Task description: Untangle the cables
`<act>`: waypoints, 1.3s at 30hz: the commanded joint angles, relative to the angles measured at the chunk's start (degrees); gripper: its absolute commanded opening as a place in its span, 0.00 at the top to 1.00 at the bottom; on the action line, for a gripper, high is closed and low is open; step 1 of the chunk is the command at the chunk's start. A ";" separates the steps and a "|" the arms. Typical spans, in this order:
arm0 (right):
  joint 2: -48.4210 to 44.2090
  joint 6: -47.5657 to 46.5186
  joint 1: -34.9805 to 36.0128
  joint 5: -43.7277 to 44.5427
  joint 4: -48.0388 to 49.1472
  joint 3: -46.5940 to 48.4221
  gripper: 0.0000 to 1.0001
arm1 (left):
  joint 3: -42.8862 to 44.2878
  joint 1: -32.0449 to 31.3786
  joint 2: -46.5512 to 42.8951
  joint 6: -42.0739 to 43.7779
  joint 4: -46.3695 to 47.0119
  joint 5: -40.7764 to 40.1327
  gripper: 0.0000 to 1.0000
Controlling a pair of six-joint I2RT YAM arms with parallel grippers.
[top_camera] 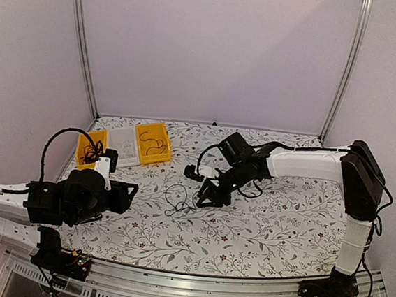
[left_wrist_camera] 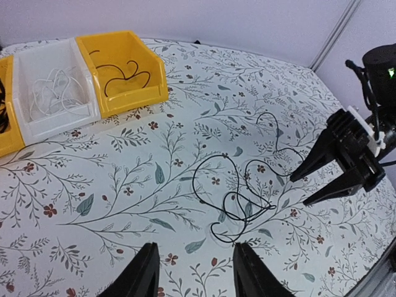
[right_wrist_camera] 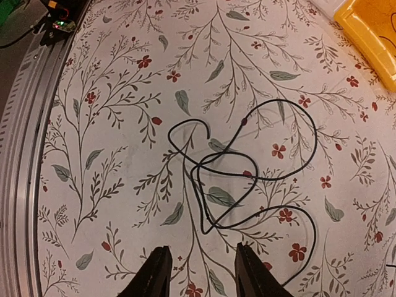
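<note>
The cables are thin black wires in a loose tangle (top_camera: 177, 200) lying flat on the floral table cover, mid-table. The tangle also shows in the left wrist view (left_wrist_camera: 273, 206) and in the right wrist view (right_wrist_camera: 255, 167). My left gripper (top_camera: 131, 197) is open and empty, left of the tangle and short of it; its fingers (left_wrist_camera: 143, 272) frame bare cloth. My right gripper (top_camera: 204, 198) is open and empty, just right of the tangle, its tips close to the outer loops. It also shows in the left wrist view (left_wrist_camera: 297, 191) and in its own view (right_wrist_camera: 201, 250).
At the back left stand three bins in a row: a yellow bin (top_camera: 153, 143) holding a black cable, a clear bin (top_camera: 123, 146) holding white cable, and another yellow bin (top_camera: 89, 148). A metal rail (right_wrist_camera: 25, 154) runs along the table's near edge.
</note>
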 commanded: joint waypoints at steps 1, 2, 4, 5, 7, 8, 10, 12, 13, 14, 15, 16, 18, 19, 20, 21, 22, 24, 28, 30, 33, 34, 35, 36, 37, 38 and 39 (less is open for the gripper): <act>4.48 -2.96 2.29 2.32 -3.67 2.25 0.60 | -2.19 -0.57 0.77 -1.48 5.01 1.69 0.60; 5.08 -3.05 2.54 2.27 -3.60 2.38 0.60 | -2.77 -0.60 1.08 -1.18 6.17 2.31 0.60; 6.05 -3.08 2.97 2.25 -3.60 2.84 0.60 | -3.80 -0.52 1.95 -0.86 8.99 3.38 0.59; 6.40 -3.04 3.07 2.28 -3.53 3.11 0.60 | -4.32 -0.49 2.56 -0.74 10.74 3.99 0.59; 7.34 -2.67 3.10 2.33 -3.36 3.72 0.61 | -5.02 -0.51 4.68 -0.15 15.05 5.64 0.56; 7.60 -2.54 3.09 2.23 -3.34 3.99 0.62 | -5.10 -0.47 6.08 0.33 16.76 6.54 0.54; 8.01 -2.32 3.09 1.77 -3.22 4.36 0.66 | -4.64 -0.50 9.69 1.13 19.25 8.25 0.50; 8.17 -2.13 3.09 1.22 -2.88 4.63 0.68 | -3.39 -0.38 14.40 2.36 20.59 9.82 0.48; 8.28 -2.05 3.11 1.09 -2.77 4.75 0.69 | -2.52 -0.29 16.92 3.27 21.10 10.62 0.47; 8.43 -1.83 3.10 0.92 -2.68 4.90 0.71 | -1.55 -0.14 19.72 4.16 21.41 11.68 0.47; 8.72 -1.74 3.09 0.77 -2.59 5.13 0.73 | -0.41 0.08 22.39 5.15 21.80 12.84 0.47; 8.95 -1.62 3.11 0.57 -2.62 5.27 0.75 | 0.81 0.28 26.19 6.17 21.89 14.05 0.47; 9.46 -1.37 3.09 0.45 -2.58 5.54 0.76 | 3.39 0.63 31.37 6.68 21.01 15.36 0.47; 9.66 -1.26 3.09 0.45 -2.51 5.57 0.76 | 4.43 0.79 33.70 6.92 20.78 15.81 0.47; 9.77 -1.18 3.09 0.44 -2.39 5.53 0.76 | 5.30 0.92 35.53 7.20 20.83 16.14 0.47; 9.84 -1.15 3.09 0.42 -2.22 5.49 0.77 | 5.90 1.00 37.05 7.58 21.41 16.41 0.47; 9.92 -1.10 3.09 0.41 -2.05 5.48 0.77 | 6.23 1.05 38.37 8.05 22.42 16.68 0.47; 10.04 -0.86 3.09 0.11 -1.77 5.56 0.78 | 6.60 1.70 40.46 8.73 24.10 17.31 0.48; 10.15 -0.67 3.09 -0.18 -1.58 5.83 0.83 | 7.73 2.91 43.39 10.08 25.29 18.10 0.52; 10.24 -0.62 3.14 -0.17 -1.48 5.79 0.85 | 8.26 3.36 44.51 10.67 25.23 18.95 0.52; 10.48 -0.62 3.12 -0.17 -1.41 5.83 0.88 | 8.79 3.43 45.33 10.85 24.34 19.73 0.53; 10.57 -0.55 3.10 -0.24 -1.32 5.83 0.90 | 8.60 3.43 45.47 10.84 24.32 19.79 0.56; 10.63 -0.53 3.10 -0.26 -1.21 5.90 0.91 | 8.34 3.47 45.50 10.88 24.36 19.79 0.59; 10.71 -0.53 3.09 -0.32 -1.15 5.99 0.93 | 8.13 3.49 45.49 10.93 24.40 19.70 0.63; 10.83 -0.60 3.09 -0.34 -1.14 6.13 0.96 | 7.86 3.53 45.48 10.97 24.40 19.54 0.67; 10.92 -0.50 3.11 -0.35 -1.13 6.22 0.99 | 7.72 3.67 45.46 11.05 24.28 19.44 0.72; 10.99 -0.46 3.10 -0.30 -1.13 6.27 1.00 | 7.65 3.77 45.52 11.17 24.23 19.41 0.78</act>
